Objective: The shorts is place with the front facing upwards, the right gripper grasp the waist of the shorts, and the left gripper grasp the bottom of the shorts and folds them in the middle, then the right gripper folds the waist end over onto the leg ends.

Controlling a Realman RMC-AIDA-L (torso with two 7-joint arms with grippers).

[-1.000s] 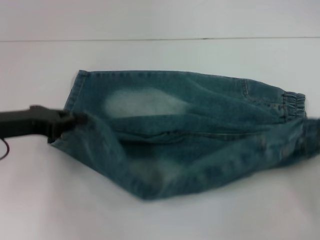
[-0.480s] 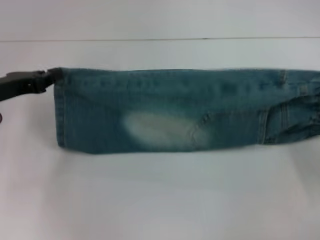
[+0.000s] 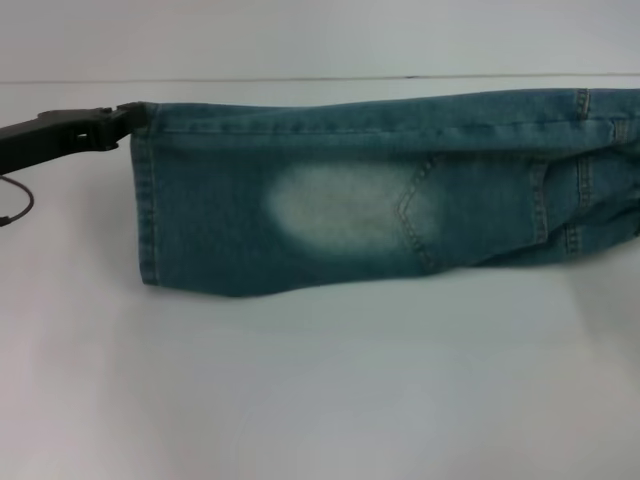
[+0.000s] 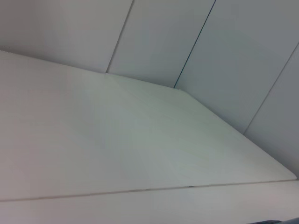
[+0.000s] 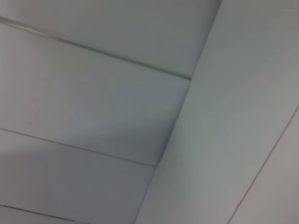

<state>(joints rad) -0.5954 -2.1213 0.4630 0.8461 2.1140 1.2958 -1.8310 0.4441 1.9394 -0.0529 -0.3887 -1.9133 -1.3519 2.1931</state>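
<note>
The denim shorts (image 3: 340, 210) are doubled lengthwise into one long band with a pale worn patch in the middle. The band stretches across the head view above the white table (image 3: 320, 390). The bottom of the shorts, a flat stitched hem (image 3: 146, 200), is the left end. My left gripper (image 3: 128, 116) is shut on its upper corner. The waist end runs off the right edge of the view, so the puckered band is hidden. My right gripper does not show in any view. Both wrist views show only table surface and wall panels, apart from a sliver of denim in the left one's bottom right corner.
A thin black cable (image 3: 14, 205) loops below my left arm at the left edge. A seam in the table top runs behind the shorts.
One second ago the shorts lay half open and slack; they are now doubled and pulled taut. Since half a second ago my left gripper has carried the hem corner up and slightly right.
</note>
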